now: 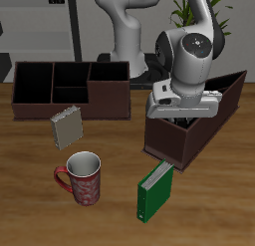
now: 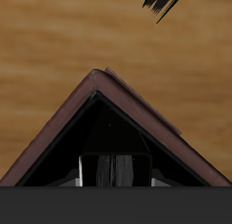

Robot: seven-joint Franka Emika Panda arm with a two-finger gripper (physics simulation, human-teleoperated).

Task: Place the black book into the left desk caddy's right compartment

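Exterior view: hanging the pincer (image 1: 182,119) low over the right desk caddy, dipping into the compartment at the end nearer the tabletop's (image 1: 30,205) front edge. Hiding the fingertips behind the walls. Ignoring the green binder (image 1: 154,188), red mug (image 1: 82,178) and grey notebook (image 1: 67,125).

Wrist view: looking straight down into the compartment's corner, apparently clamping the black book (image 2: 113,170) right beneath, already inside the walls. Judging the book's long axis as needing to run along the caddy's diagonal before letting go.
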